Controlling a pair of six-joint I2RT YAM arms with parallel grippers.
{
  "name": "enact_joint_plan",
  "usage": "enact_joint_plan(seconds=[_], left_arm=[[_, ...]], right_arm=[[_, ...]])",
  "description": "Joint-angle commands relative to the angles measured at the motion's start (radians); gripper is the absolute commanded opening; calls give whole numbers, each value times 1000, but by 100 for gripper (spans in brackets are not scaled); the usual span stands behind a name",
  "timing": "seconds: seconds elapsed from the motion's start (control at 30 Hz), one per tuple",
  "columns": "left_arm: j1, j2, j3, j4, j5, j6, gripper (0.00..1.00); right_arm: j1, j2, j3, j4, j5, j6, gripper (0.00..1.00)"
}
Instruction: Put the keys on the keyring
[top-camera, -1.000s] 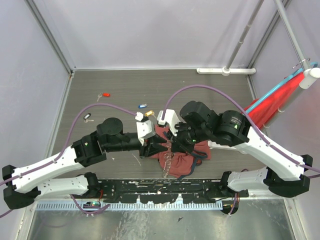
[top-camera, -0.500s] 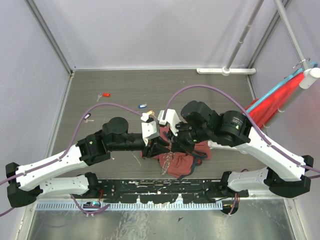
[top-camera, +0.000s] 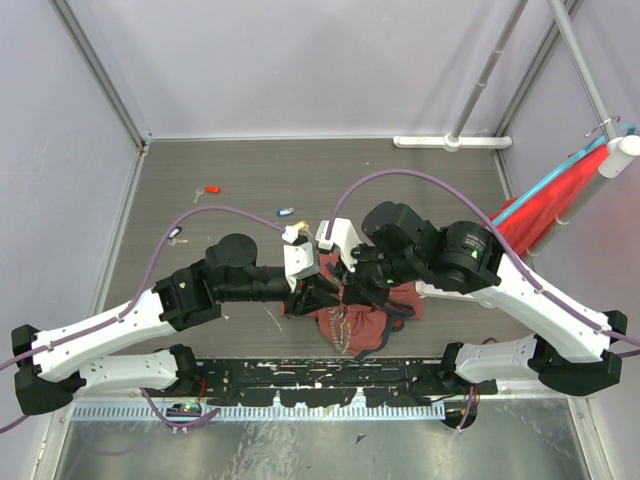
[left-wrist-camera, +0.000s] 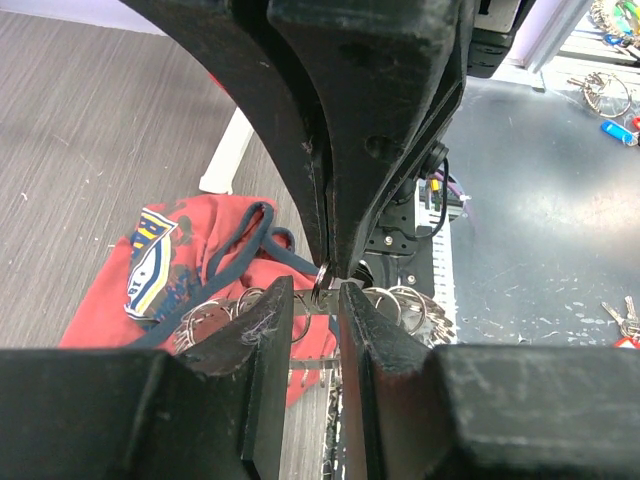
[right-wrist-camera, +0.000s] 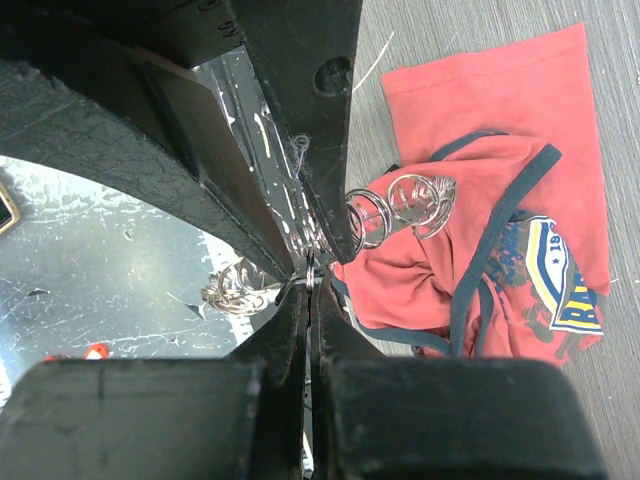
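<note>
The right gripper (right-wrist-camera: 310, 288) is pinching shut on the thin silvery key-fringed wire keyring (right-wrist-camera: 418, 200), steadying it just below its fingertips. The left gripper (left-wrist-camera: 315, 292), jaws narrowly apart, is straddling the wire, perhaps gripping; I cannot tell.

place: robot lab test cell; signs: plain pale enclosure walls (top-camera: 300, 60); metal frame posts (top-camera: 102, 72); grey work table (top-camera: 250, 170)

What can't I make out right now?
- Top view: the spot where left gripper and right gripper meet the keyring, covered by both arms.
- Left wrist view: whether the left gripper grips anything; its fingers crowd the gap.
- Top view: loose keys' shapes, too small.
</note>
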Motion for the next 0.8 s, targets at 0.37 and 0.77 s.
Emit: enact_joint_plan(seconds=[0.37,0.77], left_arm=[[-1,-1,8,46,27,-10,35],[-1,-25,-21,85,-4,-17,23]], right_arm=[[6,-20,-10,83,-6,-1,1],[6,-27,-16,92,3,23,1]])
